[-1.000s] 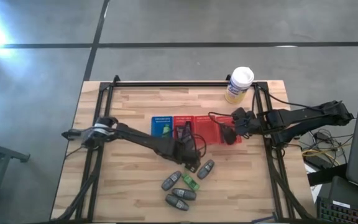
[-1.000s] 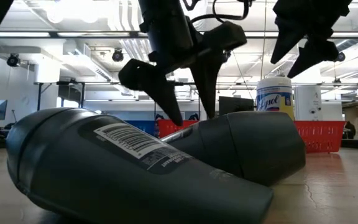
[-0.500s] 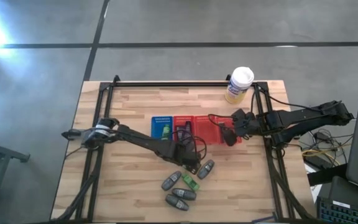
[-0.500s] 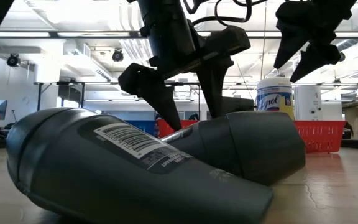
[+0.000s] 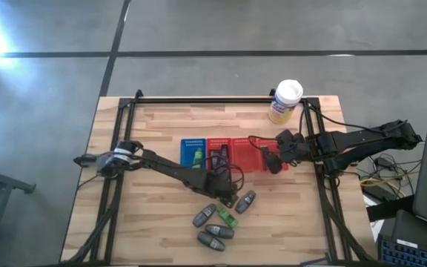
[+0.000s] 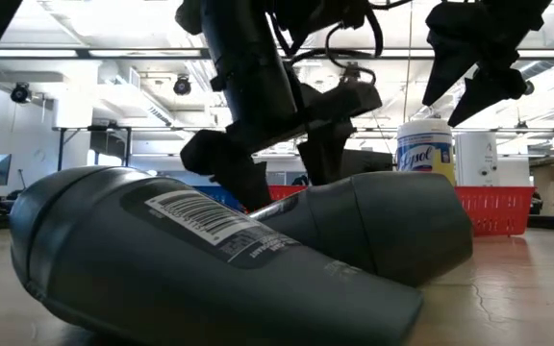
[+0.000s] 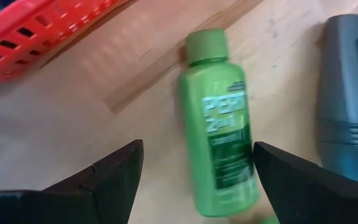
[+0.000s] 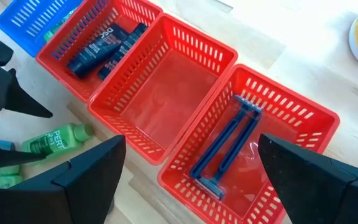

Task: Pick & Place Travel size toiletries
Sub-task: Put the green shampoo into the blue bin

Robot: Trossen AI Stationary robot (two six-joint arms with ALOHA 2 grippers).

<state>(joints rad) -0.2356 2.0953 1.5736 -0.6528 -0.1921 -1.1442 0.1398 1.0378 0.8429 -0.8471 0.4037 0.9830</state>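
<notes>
Under left pincer (image 7: 194, 168), spread: green bottle (image 7: 217, 124); right wrist view alone shows 2 razors (image 8: 229, 144).

overhead i see the whole table (image 5: 161, 222). the low camera sits level, close behind grey containers (image 6: 200, 255). both wrist cameras share the green bottle (image 7: 219, 124).

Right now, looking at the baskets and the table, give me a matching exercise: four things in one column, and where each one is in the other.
1. razors
2. dark tubes
3. green bottle
4. wipes canister

A. on bare wood between the left pincer's open fingers
B. end red basket
C. table's back edge
D. red basket next to the blue one

Pairs: 1-B, 2-D, 3-A, 4-C
</notes>
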